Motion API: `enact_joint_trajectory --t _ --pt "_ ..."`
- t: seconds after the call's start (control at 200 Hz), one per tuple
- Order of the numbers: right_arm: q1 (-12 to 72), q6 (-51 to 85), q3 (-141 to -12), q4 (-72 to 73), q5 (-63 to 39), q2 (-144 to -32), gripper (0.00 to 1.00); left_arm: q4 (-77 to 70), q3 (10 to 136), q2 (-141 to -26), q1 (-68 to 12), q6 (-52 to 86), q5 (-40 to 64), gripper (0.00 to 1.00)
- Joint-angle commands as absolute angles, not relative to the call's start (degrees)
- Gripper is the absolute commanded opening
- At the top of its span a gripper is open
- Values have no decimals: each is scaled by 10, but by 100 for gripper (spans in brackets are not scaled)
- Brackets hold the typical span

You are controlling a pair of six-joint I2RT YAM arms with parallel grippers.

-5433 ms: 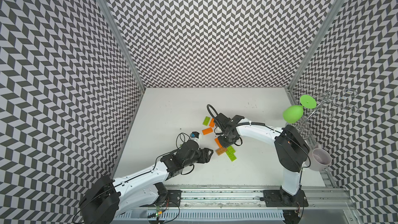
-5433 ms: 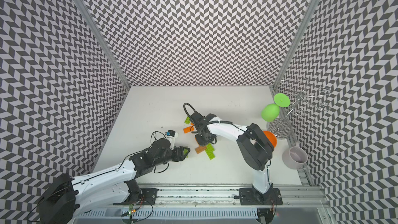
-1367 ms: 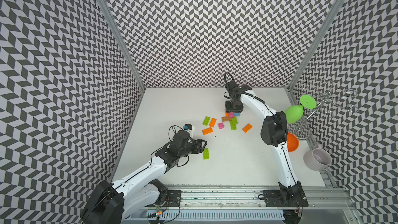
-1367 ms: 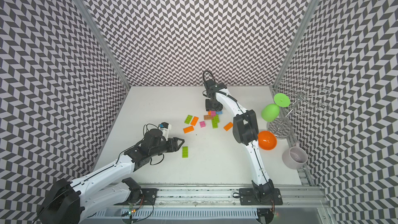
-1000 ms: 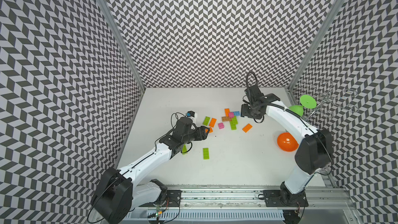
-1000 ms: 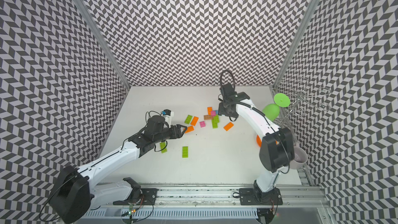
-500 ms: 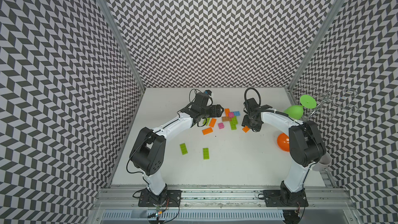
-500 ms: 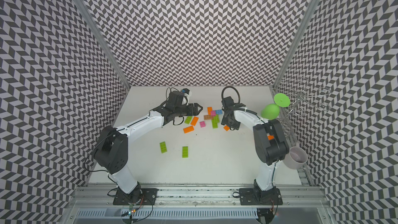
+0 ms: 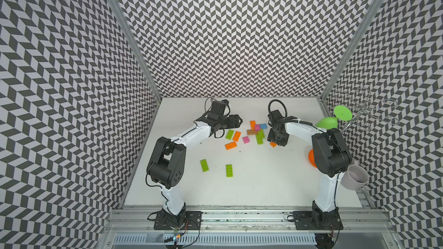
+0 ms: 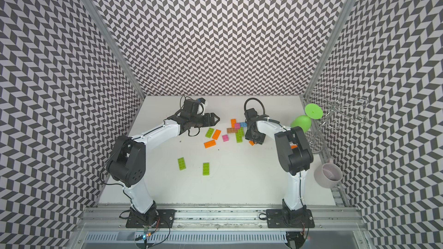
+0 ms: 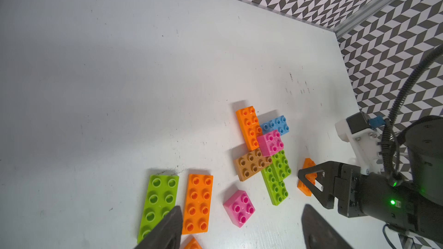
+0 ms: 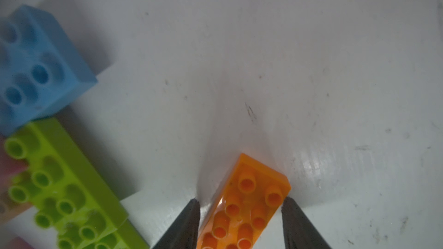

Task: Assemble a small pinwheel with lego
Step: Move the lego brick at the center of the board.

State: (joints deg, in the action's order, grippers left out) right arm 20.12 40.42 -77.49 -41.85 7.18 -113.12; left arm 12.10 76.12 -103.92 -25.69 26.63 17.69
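A joined cluster of lego bricks (image 9: 256, 129) lies mid-table: orange (image 11: 248, 128), blue (image 11: 275, 124), pink (image 11: 271, 142), brown (image 11: 251, 165) and lime (image 11: 275, 178). Loose beside it are a lime brick (image 9: 230, 134), two orange bricks (image 9: 236, 136) (image 9: 230, 145) and a pink square (image 9: 246, 139). Two more lime bricks (image 9: 204, 165) (image 9: 229, 170) lie nearer the front. My right gripper (image 12: 242, 202) (image 9: 278, 141) is down at the table, open, its fingers closely straddling another orange brick (image 12: 249, 200); one tip touches its corner. My left gripper (image 11: 242, 211) (image 9: 236, 121) hovers open and empty over the loose bricks.
A green goblet (image 9: 326, 122) hangs from a wire rack (image 9: 364, 111) at the right wall. An orange bowl (image 9: 311, 158) shows behind the right arm's elbow, and a grey mug (image 9: 354, 180) stands at the right edge.
The left arm has swung from the front of the table to the back, left of the loose bricks. The right gripper has come in from behind the cluster and lowered over the lone orange brick.
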Motion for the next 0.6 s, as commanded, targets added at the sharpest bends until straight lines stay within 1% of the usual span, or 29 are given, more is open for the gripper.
enact_joint_trajectory --t 0.0,0.185,0.326,0.396,0.476,0.591 --pt "204 408 -760 -411 69 -1132 49 124 771 -1038 -257 263 191 77" --pt "206 392 -733 -405 56 -1120 34 124 758 -1026 -257 271 194 77" --pt "232 365 -677 -399 45 -1078 31 111 697 -977 -259 290 207 77" --pt "270 350 -635 -391 42 -1042 30 97 640 -931 -264 302 207 77" --pt "335 350 -599 -400 55 -1012 30 86 571 -874 -265 320 205 78" --pt "418 380 -551 -398 46 -970 30 85 486 -784 -265 338 202 78"
